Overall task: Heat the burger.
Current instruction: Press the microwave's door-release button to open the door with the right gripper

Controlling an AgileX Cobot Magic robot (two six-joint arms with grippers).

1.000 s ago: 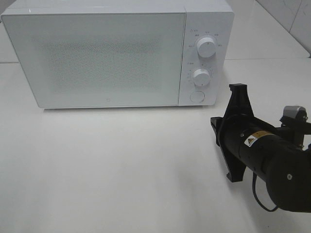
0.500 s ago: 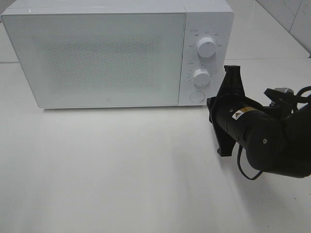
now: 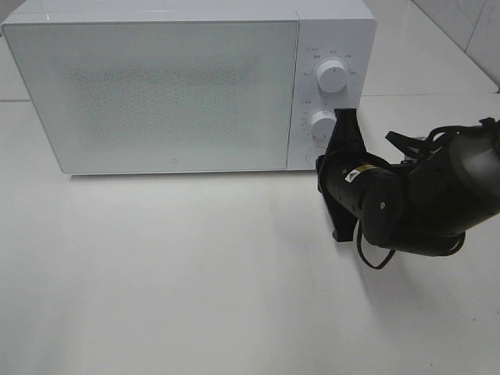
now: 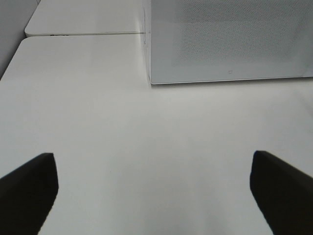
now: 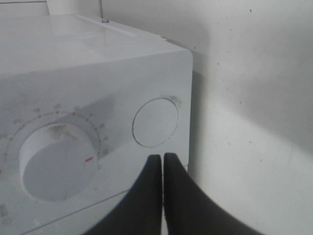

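Right gripper advanced to microwave button; white tabletop.

White boxy microwave, smooth glossy plastic casing; its door panel looks finely speckled. Under the microwave, the white table reads smooth and matt. Black right gripper: matt plastic.

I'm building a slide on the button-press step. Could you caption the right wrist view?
Right gripper, jaws shut, tips close to the round button beside a dial on the white microwave.
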